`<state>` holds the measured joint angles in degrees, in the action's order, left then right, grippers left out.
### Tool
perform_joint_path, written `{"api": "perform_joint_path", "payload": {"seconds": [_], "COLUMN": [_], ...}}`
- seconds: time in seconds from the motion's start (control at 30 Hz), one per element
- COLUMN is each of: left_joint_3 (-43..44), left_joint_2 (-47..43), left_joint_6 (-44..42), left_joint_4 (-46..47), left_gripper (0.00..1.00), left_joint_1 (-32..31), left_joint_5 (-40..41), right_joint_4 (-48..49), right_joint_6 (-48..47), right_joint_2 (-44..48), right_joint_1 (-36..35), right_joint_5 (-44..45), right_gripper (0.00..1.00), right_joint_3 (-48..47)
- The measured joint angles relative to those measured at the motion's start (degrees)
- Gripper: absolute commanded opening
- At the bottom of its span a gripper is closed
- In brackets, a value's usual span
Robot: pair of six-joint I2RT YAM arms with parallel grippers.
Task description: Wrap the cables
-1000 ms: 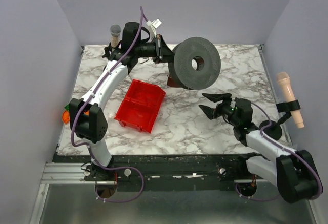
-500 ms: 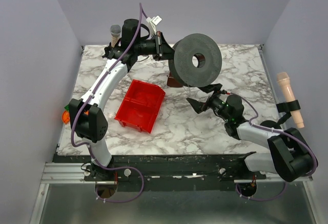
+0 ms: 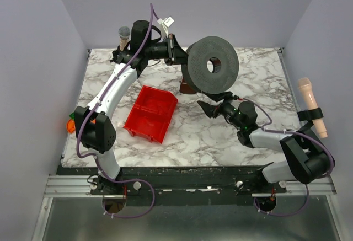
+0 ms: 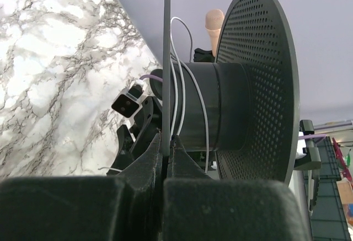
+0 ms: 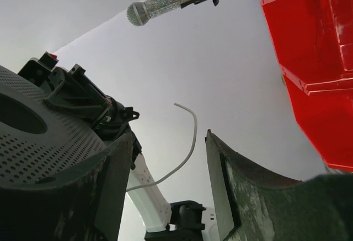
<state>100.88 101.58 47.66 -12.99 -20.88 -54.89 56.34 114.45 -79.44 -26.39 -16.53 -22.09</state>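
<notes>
Top view, left to right.

- Small orange object point(image 3: 70, 124) at the left edge of the marble table point(image 3: 259, 81); too little of it shows to identify it.
- Silver microphone point(image 3: 124, 33) stands upright at the back left corner.
- Red bin point(image 3: 151, 112) sits on the table left of centre, at an angle to the table edges.
- Left arm reaches along the back. Left gripper point(image 4: 167, 144) is clamped onto the thin inner flange of the black spool point(image 3: 199, 71); in the wrist view its fingers point(image 4: 148, 161) are pressed against both faces of that flange with no gap. Spool is held off the table, perforated outer flange facing the camera.
- White cable point(image 4: 176, 86): a few loose turns lie round the spool's hub, close to the gripped flange. A free end curls through the air in the right wrist view.
- Right gripper point(image 3: 214, 104) sits just below the spool's lower edge. Jaws are spread wide and grip nothing; the cable's free end hangs in the gap between them, touching neither.
- Pink microphone point(image 3: 309, 100) in a black clamp at the right edge.
</notes>
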Motion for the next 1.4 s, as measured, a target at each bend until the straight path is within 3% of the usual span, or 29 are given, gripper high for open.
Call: {"api": "perform_joint_path", "payload": {"seconds": [0.13, 0.2, 0.5, 0.87, 1.13, 1.4], "left_joint_3": [0.22, 0.87, 1.01, 0.39, -4.15, -4.57], "left_joint_2": [0.13, 0.48, 0.55, 0.55, 0.55, 0.42], "left_joint_6": [0.02, 0.07, 0.17, -0.79, -2.14, -2.95], "left_joint_4": [0.0, 0.04, 0.07, 0.02, -0.83, -0.87], "left_gripper": [0.0, 0.0, 0.0, 0.0, 0.0, 0.0], "left_joint_1": [-0.04, -0.13, -0.2, -0.2, -0.17, -0.2], "left_joint_5": [0.0, 0.0, -0.02, -0.04, 0.2, 0.17], "right_joint_4": [2.91, 3.8, 6.69, 6.47, -12.33, -28.98], "right_joint_6": [0.07, 0.17, 0.22, 0.22, -8.26, -15.67], "right_joint_2": [-2.29, -2.93, -3.17, -0.81, 17.4, 25.49], "right_joint_1": [-1.49, -2.12, -2.47, -2.47, 1.05, 2.91], "right_joint_5": [1.07, 1.49, 3.76, 6.23, 8.35, 11.17], "right_gripper": [0.54, 0.47, 0.01, 0.01, 0.01, 0.01], "right_joint_3": [-0.35, -0.35, 0.17, 5.27, 4.46, 2.93]}}
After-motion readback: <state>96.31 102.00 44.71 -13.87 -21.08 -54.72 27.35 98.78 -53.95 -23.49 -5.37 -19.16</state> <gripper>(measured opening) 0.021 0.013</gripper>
